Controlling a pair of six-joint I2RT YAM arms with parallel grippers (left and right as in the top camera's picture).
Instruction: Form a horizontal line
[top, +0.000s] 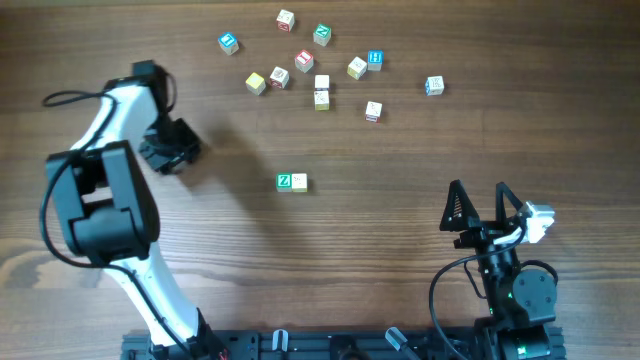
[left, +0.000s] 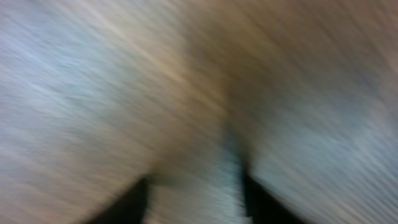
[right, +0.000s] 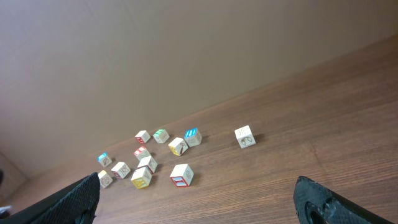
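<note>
- While the left wrist view is all motion blur, the overhead puts the left hand (top: 170, 148) well left of the Z cube (top: 285, 181) and a little farther from the robot's base.
- Left hand state: only two dark smeared fingers (left: 132, 205) show at the bottom of the wrist view, but they are apart.
- Line (top: 292, 182): the Z cube, green face with a white Z, plus a cream cube (top: 299, 182) touching its right side. That makes two cubes, level left to right on the table (top: 400, 150).
- Right hand (top: 478, 207) is right of the Z cube, nearer the base and well apart from it. Its fingers are spread wide with nothing between them.
- Right wrist view agrees: fingertips (right: 74, 199) sit at the bottom corners with bare table in the gap.
- Loose cubes lie scattered beyond the Z cube, well apart from it.
- Straight beyond the Z cube are a red cube (top: 304, 60) and a teal cube (top: 322, 34).
- Beyond and left of the Z cube is a blue cube (top: 229, 42).
- Beyond and right of the Z cube is a second blue cube (top: 375, 59), with a blue-edged cube (top: 433, 86) farthest right.
- A yellow cube (top: 321, 99) is the loose one nearest the Z cube, touching a white cube (top: 322, 83) just behind it.
- Letters on the loose cubes are too small to read.
</note>
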